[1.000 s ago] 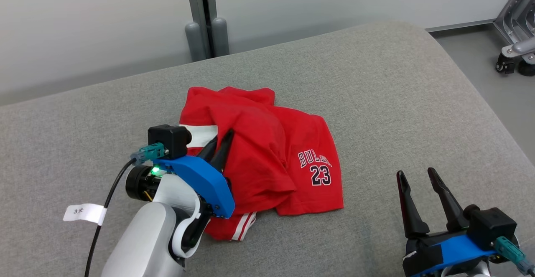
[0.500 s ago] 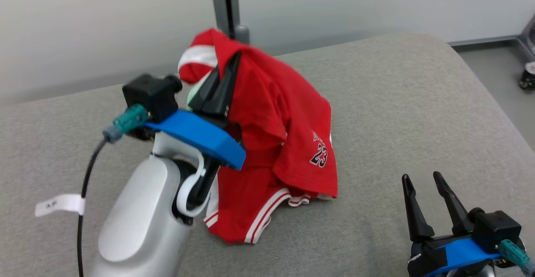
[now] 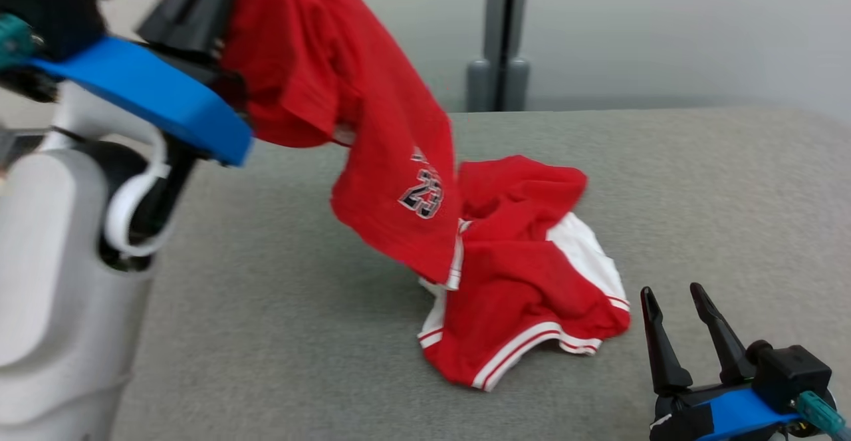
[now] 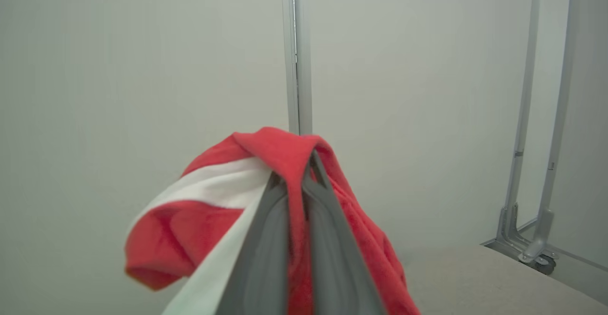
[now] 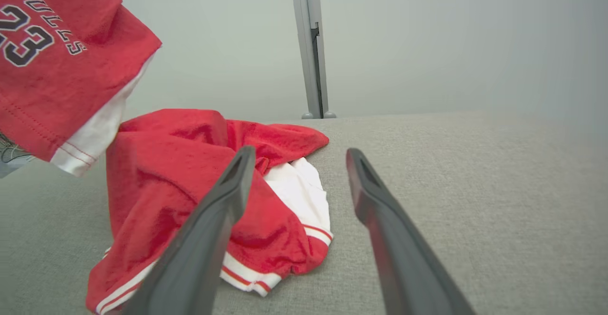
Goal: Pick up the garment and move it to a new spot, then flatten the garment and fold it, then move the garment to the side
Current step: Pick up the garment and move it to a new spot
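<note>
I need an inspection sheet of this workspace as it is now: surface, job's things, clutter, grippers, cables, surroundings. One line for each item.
Surface: grey fabric cushion, no stains seen.
Job's things: two red garments with white trim, one lifted, the other bunched on the cushion.
Clutter: nothing seen.
Grippers: left gripper raised, fingers shut on one garment; right gripper open, low at the lower right, holding nothing.
Cables: teal plug at the right wrist; the cable itself cannot be traced.
Surroundings: pale wall, grey post, wheeled metal frame beyond the cushion.
</note>
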Motion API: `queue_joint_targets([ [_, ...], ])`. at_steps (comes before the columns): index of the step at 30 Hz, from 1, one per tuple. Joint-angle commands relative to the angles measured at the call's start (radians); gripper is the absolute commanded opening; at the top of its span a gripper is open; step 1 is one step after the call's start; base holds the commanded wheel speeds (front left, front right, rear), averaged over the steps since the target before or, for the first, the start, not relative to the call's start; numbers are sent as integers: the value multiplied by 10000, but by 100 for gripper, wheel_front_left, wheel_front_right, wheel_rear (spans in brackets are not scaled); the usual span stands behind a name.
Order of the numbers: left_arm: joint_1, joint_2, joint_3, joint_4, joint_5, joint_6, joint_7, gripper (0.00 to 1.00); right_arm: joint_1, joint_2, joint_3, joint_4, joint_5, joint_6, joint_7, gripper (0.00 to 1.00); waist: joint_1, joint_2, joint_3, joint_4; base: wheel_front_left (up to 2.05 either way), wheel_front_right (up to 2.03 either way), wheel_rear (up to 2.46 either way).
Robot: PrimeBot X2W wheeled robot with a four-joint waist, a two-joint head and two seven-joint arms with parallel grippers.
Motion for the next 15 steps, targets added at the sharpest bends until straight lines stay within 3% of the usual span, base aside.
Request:
queue_joint_targets([
  [1,-130,186,155,39,66,44,86,0,43,-23,38,-26,49,5,5,100,0,0,-99,761,0,0,0],
  [8,-193,1570,804,696,359,153,491,0,-195,-28,76,-154,-25,5,78,100,0,0,114,1940,0,0,0],
  [15,-24,2180,1354,2046,501,354,-44,0,-602,-28,88,-493,-286,5,299,100,0,0,900,2400,0,0,0],
])
